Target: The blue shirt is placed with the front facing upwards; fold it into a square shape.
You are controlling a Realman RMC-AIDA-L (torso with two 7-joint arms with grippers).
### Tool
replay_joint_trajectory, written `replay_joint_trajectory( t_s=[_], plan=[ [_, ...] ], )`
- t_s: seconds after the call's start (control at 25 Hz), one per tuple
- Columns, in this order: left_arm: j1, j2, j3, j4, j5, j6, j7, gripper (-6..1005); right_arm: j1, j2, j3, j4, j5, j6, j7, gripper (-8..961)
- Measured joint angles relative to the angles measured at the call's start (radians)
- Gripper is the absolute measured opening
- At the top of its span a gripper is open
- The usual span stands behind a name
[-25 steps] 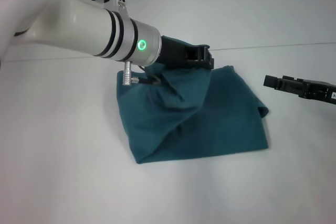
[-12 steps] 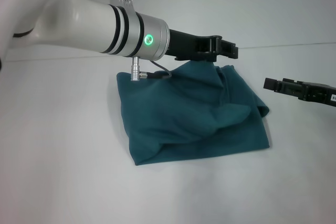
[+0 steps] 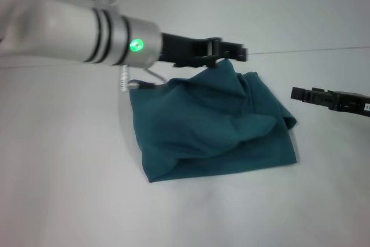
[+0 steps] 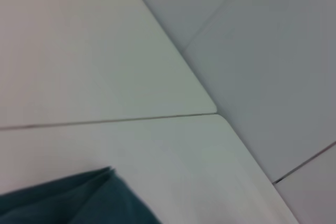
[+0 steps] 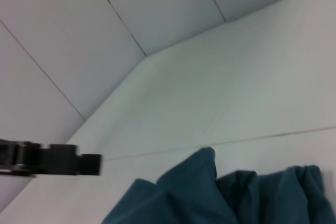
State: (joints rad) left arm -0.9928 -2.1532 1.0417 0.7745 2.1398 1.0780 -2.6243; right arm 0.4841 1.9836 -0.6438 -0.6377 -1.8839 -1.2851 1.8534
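Though unseen in its wrist view, left gripper (image 3: 232, 54) — grip unclear — over blue shirt (image 3: 208, 125)

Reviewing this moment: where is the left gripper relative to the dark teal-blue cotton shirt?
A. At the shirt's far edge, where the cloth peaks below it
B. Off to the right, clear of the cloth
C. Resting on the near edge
A: the left gripper sits at the far edge of the dark teal-blue cotton shirt, whose cloth lies clear below it.

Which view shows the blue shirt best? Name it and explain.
The head view: it shows the whole blue shirt bunched on the white table, with the left end effector at its far edge. The left wrist view catches only one corner; the right wrist view shows only its raised folds.
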Motion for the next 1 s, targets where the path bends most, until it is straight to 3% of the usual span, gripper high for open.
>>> replay_joint_trajectory(
  t_s=[0.12,0.24,0.32,0.52,0.72,1.0],
  plan=[
    [0.056,0.011,-0.067,0.017,0.000,0.066,-0.002,752,0.022,-0.017,0.000,-0.007,-0.043,0.000,0.080,916],
    [0.118,0.026,-0.147,0.018,0.000,0.126,-0.003,752,0.064,-0.051,-0.001,-0.010,-0.104,-0.006,0.209,916],
    [0.154,0.034,-0.187,0.014,0.000,0.156,-0.004,752,0.108,-0.079,-0.001,-0.010,-0.170,-0.009,0.324,916],
    [0.230,0.059,-0.235,0.002,0.000,0.211,-0.005,752,0.231,-0.124,-0.006,-0.017,-0.378,-0.020,0.532,915],
    [0.271,0.083,-0.240,-0.042,0.000,0.228,-0.006,752,0.331,-0.121,-0.040,-0.068,-0.577,-0.027,0.691,915],
    [0.304,0.086,-0.243,-0.044,0.000,0.247,-0.001,752,0.440,-0.083,-0.125,-0.090,-0.754,-0.073,0.779,916]
  ],
)
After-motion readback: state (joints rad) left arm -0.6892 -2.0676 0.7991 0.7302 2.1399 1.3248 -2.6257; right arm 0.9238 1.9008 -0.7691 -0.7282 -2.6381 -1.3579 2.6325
